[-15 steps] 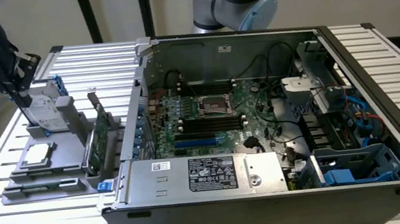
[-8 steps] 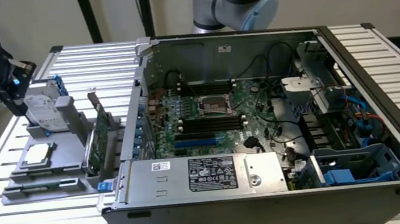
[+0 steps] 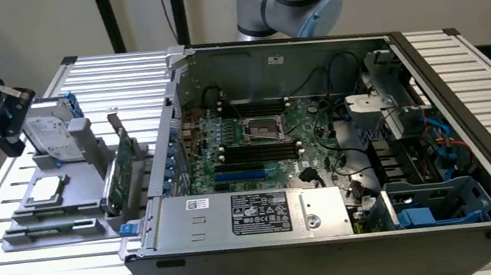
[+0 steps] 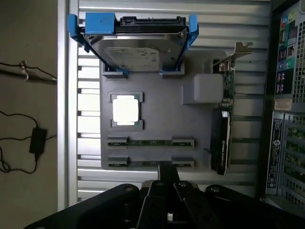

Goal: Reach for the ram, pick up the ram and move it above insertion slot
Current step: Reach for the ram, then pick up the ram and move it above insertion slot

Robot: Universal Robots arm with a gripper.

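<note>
Two ram [image 4: 150, 163] sticks sit on edge in their holders on the grey tray [image 4: 157, 119], side by side. The one I mark is the one nearest the hand [image 4: 165, 171]. The hand hangs over that end of the tray, with its dark tip well above the sticks. It does not touch the stick, and the hand is shut with nothing in it. So I think the job is at its first part, the reach. The ram is not picked up yet, and it is not over the slot [image 3: 261, 152] yet. The slot is one of the long dark ones on the green board [image 3: 300, 124] inside the open case [image 3: 336, 260], well apart from the tray. The tray also holds a hard drive [image 4: 138, 52] in a blue frame, a square chip [image 4: 126, 110] and a card [image 4: 223, 119] standing on edge. Tray and case both rest on a desk [image 3: 56, 273] made of shiny metal slats, with the tray on the exterior view's left of the case. Behind is a pale wall [image 3: 26, 31]. Beside the desk, a black cable [image 4: 37, 139] lies on a brown floor [image 4: 28, 191].
</note>
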